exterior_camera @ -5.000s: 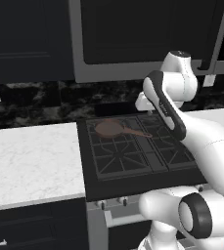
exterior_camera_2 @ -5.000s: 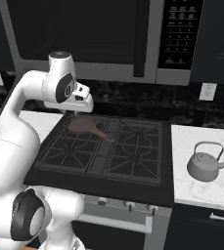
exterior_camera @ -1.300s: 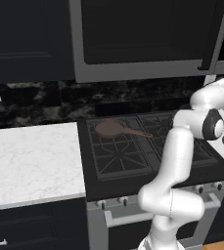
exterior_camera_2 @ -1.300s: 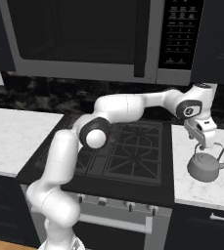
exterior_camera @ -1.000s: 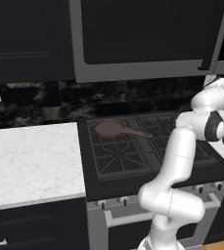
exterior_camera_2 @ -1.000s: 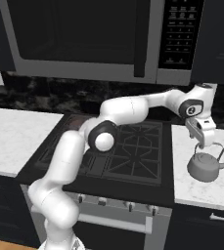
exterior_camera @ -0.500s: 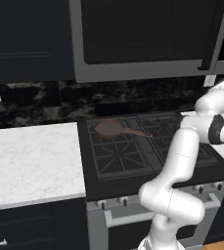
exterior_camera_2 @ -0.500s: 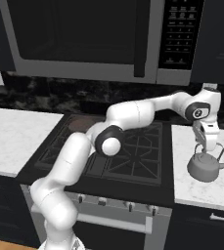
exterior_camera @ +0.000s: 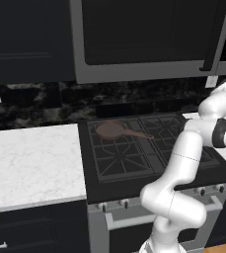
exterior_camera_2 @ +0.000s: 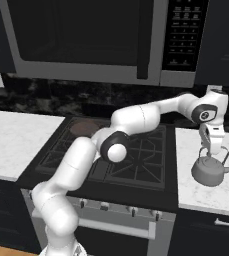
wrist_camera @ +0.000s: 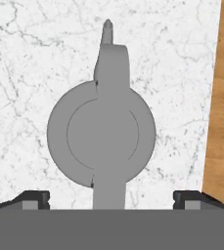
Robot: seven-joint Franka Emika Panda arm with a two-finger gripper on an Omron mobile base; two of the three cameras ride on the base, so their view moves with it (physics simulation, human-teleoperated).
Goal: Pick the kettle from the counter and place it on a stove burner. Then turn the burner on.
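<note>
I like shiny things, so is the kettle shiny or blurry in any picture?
Hand view: the kettle looks flat, matte grey, no glare, sharp edges. Right base view: the kettle has soft shading, no bright glint, and casts no visible shadow on the counter; nothing is blurred.

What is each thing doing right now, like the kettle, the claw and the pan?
kettle: upright on the white counter, not lifted.
claw: open, right above the kettle's handle, holding nothing.
copper pan: lying flat on a back stove burner.
front stove burner: bare, no flame showing.
</note>
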